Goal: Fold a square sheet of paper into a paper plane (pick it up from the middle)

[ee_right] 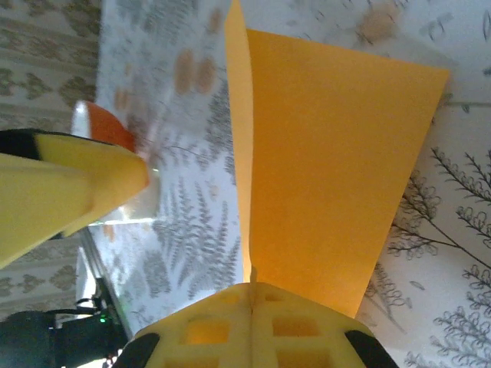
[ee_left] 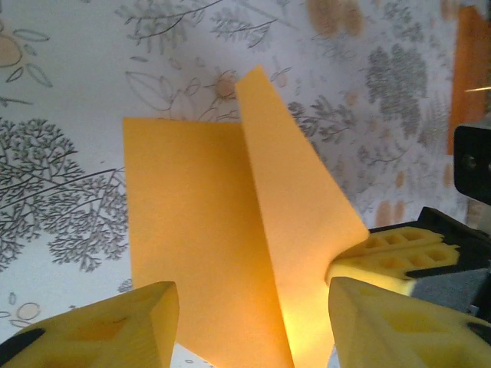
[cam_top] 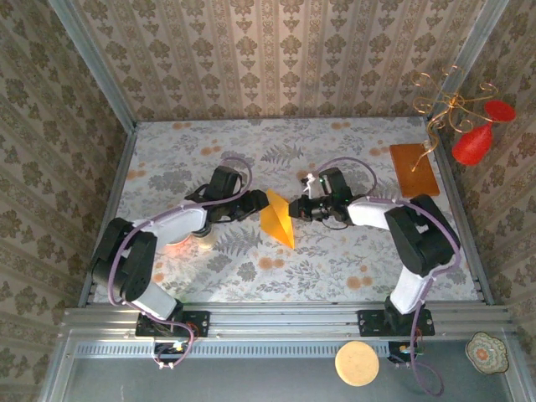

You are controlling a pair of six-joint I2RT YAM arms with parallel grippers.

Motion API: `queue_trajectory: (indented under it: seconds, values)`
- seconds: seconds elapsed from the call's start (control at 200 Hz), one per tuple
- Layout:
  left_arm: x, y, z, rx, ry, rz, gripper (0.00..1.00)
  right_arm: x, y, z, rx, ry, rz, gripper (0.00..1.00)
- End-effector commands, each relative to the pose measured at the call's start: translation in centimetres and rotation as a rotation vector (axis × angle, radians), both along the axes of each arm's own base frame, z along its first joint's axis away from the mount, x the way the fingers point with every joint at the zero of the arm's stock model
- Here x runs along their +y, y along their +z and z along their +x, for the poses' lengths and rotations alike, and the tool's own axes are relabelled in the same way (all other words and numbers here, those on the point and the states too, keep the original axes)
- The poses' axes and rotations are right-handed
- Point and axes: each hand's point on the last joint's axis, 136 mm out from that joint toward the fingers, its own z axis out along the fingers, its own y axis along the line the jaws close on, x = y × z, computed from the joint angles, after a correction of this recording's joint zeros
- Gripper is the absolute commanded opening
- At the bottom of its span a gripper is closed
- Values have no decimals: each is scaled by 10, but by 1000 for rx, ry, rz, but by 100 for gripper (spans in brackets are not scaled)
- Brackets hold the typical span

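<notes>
The square sheet of paper point(cam_top: 277, 219), bright orange-yellow, stands folded along a centre crease in the middle of the table. Both halves rise as flaps in a V point(ee_left: 295, 207). My right gripper point(ee_right: 252, 290) is shut on the outer edge of one flap, its yellow fingers point(ee_left: 391, 257) pinching the flap's corner. In the top view the right gripper point(cam_top: 295, 208) touches the paper from the right. My left gripper point(ee_left: 253, 295) is open, one finger on each side of the sheet, and meets it from the left point(cam_top: 258, 205). No finished paper plane is in view.
A darker brown-orange board point(cam_top: 413, 169) lies at the back right. Red ornaments on gold wire point(cam_top: 473, 134) hang past the right wall. A small orange and white object point(cam_top: 178, 244) sits under the left arm. A beige disc point(cam_top: 357, 363) and a patterned dish point(cam_top: 487, 350) rest by the front rail.
</notes>
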Motion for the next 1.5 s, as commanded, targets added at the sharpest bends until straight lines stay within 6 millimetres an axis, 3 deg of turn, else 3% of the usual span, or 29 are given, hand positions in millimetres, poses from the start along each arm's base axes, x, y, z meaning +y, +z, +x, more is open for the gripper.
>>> queue_trajectory:
  seconds: [0.0,0.2,0.41,0.6,0.885,1.08,1.195,1.365,1.481,1.496]
  values:
    - [-13,27,-1,-54,-18,-106,56,-4,46,12,-100,-58,102,1]
    - [-46,67,-7,-142,-117,-262,61,-16,94,15,-144,-117,234,1]
    - [-72,95,-9,-203,-203,-408,62,-15,118,16,-134,-116,348,1]
    - [-78,102,-10,-232,-240,-429,54,-16,124,16,-117,-121,393,1]
    - [-81,118,-16,-272,-283,-492,31,-20,128,18,-104,-132,424,2]
    - [-81,120,-15,-284,-286,-497,21,-22,130,17,-97,-138,433,5]
    - [-79,119,-13,-285,-278,-489,13,-26,132,17,-97,-147,439,13]
    - [-72,109,-9,-282,-262,-424,7,-48,125,20,-98,-216,380,40]
    - [-55,85,-1,-282,-228,-184,6,-76,103,21,-100,-299,216,48]
    - [-51,81,0,-283,-226,-132,6,-80,107,19,-119,-309,194,48]
